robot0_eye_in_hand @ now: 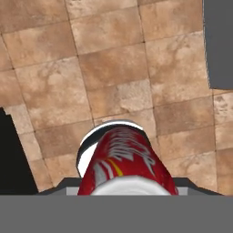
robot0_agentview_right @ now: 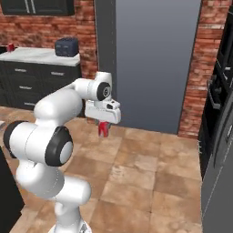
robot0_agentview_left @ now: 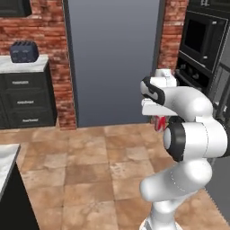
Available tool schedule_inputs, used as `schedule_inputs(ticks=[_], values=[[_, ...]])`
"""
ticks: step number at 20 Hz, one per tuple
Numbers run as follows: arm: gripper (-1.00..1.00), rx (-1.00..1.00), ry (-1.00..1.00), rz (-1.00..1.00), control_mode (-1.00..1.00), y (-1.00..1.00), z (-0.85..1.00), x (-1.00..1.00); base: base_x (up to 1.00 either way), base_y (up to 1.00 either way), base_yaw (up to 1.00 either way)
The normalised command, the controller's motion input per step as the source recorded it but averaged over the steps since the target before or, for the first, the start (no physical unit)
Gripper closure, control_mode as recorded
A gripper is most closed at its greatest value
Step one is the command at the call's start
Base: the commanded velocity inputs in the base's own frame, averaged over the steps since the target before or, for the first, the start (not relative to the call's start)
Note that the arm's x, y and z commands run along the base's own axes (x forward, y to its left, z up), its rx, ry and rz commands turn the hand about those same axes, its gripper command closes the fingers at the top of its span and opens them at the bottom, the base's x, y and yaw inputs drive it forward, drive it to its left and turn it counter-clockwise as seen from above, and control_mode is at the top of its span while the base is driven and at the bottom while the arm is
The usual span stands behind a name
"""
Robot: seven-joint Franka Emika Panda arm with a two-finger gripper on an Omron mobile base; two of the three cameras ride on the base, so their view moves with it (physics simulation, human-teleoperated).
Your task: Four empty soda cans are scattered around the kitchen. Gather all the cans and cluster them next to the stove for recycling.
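- Hand point(robot0_agentview_right: 104, 124) clamped on a soda can point(robot0_agentview_right: 104, 129), held in the air well above the tiled floor point(robot0_agentview_right: 150, 173).
- Can hangs straight below the hand, body caught between the fingers, red side showing in the hand view point(robot0_eye_in_hand: 123, 159) with its far end pointing at the floor.
- Likely very light, being empty; thin-walled, so easy to dent under a hard squeeze.
- Smooth, rounded side probably slippery; may twist or slide if gripped loosely or swung fast.
- Best held across the middle of the body, fingers on opposite sides, not on the rims.
- Another red can point(robot0_agentview_right: 10, 47) sits far off from the hand on the counter point(robot0_agentview_right: 41, 55), near a toaster point(robot0_agentview_right: 67, 46).
- Set-down beside the stove not yet done.
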Motion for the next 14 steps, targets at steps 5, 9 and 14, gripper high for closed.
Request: schedule_inputs(ticks=[5, 9, 14], values=[[1.0, 0.0, 0.0, 0.0, 1.0, 0.0, 0.0, 0.0, 1.0, -0.32, 0.06], [1.0, 0.0, 0.0, 0.0, 1.0, 0.0, 0.0, 0.0, 1.0, -0.24, 0.08], [1.0, 0.0, 0.0, 0.0, 1.0, 0.0, 0.0, 0.0, 1.0, 0.0, 0.25]])
